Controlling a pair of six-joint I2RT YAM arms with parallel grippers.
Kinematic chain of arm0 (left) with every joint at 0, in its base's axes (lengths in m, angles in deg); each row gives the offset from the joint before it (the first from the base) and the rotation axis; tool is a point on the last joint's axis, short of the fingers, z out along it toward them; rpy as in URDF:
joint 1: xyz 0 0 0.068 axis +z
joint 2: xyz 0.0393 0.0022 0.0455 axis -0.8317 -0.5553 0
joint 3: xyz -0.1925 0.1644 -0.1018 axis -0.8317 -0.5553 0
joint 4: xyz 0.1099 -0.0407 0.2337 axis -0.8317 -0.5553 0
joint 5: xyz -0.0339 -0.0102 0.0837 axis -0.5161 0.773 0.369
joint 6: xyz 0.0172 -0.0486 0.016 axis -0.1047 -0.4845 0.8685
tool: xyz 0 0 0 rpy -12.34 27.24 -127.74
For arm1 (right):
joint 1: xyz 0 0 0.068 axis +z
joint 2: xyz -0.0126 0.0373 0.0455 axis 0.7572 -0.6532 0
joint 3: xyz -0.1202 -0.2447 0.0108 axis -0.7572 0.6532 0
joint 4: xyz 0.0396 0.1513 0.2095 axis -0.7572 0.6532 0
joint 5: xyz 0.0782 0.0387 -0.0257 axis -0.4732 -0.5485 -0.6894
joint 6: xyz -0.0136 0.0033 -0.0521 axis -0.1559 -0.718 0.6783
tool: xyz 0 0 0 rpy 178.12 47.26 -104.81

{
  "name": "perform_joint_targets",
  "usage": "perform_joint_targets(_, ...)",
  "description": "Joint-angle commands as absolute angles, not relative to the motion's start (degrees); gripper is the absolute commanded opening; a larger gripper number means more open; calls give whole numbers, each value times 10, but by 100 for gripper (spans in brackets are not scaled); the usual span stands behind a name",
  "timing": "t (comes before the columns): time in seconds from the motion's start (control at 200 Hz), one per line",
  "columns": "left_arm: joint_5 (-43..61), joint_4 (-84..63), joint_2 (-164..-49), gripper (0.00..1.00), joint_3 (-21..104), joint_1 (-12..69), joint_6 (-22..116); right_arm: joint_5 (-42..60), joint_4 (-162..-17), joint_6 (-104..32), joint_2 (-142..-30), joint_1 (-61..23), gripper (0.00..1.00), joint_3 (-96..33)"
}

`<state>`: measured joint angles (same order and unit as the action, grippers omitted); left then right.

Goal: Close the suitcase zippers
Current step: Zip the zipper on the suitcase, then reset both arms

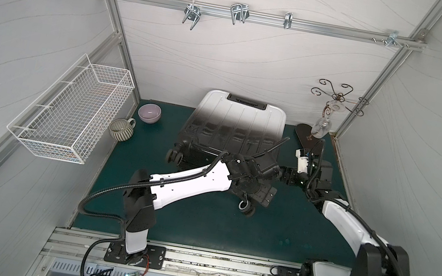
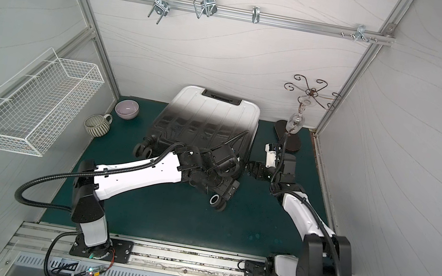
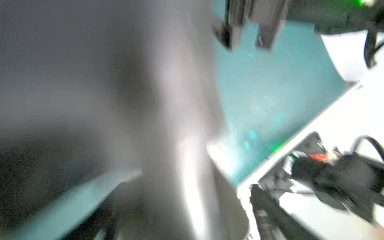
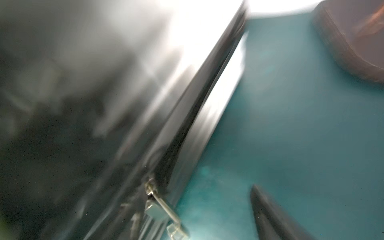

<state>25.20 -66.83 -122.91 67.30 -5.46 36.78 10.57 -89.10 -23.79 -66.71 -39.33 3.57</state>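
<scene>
the suitcase [image 1: 234, 122] lies flat at the far side of the green mat [image 1: 199, 218], white end away from the arms and black wheeled end toward them, with its two shells lying together. we judge it a stiff, glossy hard shell that is slippery to pinch. it is probably light enough to skid or pivot on the mat when a zipper is tugged, so the shell wants bracing rather than gripping. the place to take hold is the small metal pull [image 4: 160, 205]. in the right wrist view it hangs free at the end of the dark track of the zippers [image 4: 193, 108] along the side seam. it looks thin and would likely slip from a loose pinch. the right gripper [image 1: 286, 176] sits just beside the suitcase's near right corner. its jaws look parted and hold nothing: one finger [image 4: 268, 214] stands clear of the pull with bare mat between. the left gripper [image 1: 260, 195] is over that same corner, by a wheel [image 1: 244, 206]. its wrist view is too blurred, so we cannot tell whether it is parted or closed. off to the left, the wire basket [image 1: 70, 115], the lilac bowl [image 1: 149, 113] and the ribbed mug [image 1: 120, 128] show nothing inside. what the suitcase holds is hidden.
</scene>
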Motion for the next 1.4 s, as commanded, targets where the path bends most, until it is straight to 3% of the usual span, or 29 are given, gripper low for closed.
perform_joint_targets(0.0,324,-688,-1135,99,719,-49,378,239,-805,-214,-603,-424,93,27)
perform_joint_targets(0.155,393,-699,-1018,99,700,73,409,288,-811,-211,-601,-442,99,45)
perform_joint_targets(0.35,428,-540,-860,99,428,402,480,293,-887,-218,-617,-472,99,88)
perform_joint_targets(0.455,456,-465,-870,99,314,501,503,276,-946,-226,-624,-486,99,120)
perform_joint_targets(0.655,410,-236,-936,99,134,628,511,243,-1132,-224,-650,-491,99,213)
perform_joint_targets(0.85,317,125,-1015,98,-35,641,614,219,-1401,-215,-728,-491,99,306)
perform_joint_targets(0.93,250,177,-1026,97,-43,640,628,194,-1444,-228,-780,-495,99,303)
perform_joint_targets(1.046,170,173,-1024,94,-42,640,638,156,-1619,-242,-913,-505,99,308)
perform_joint_targets(1.111,97,277,-1019,94,-88,631,620,112,-1531,-242,-876,-519,99,291)
perform_joint_targets(1.186,204,347,-1037,96,-122,553,685,111,-1512,-242,-887,-518,99,276)
perform_joint_targets(1.306,273,437,-1116,99,-124,546,666,113,-1486,-239,-876,-516,99,270)
perform_joint_targets(1.396,257,277,-1114,99,-48,574,629,113,-1483,-235,-884,-512,99,258)
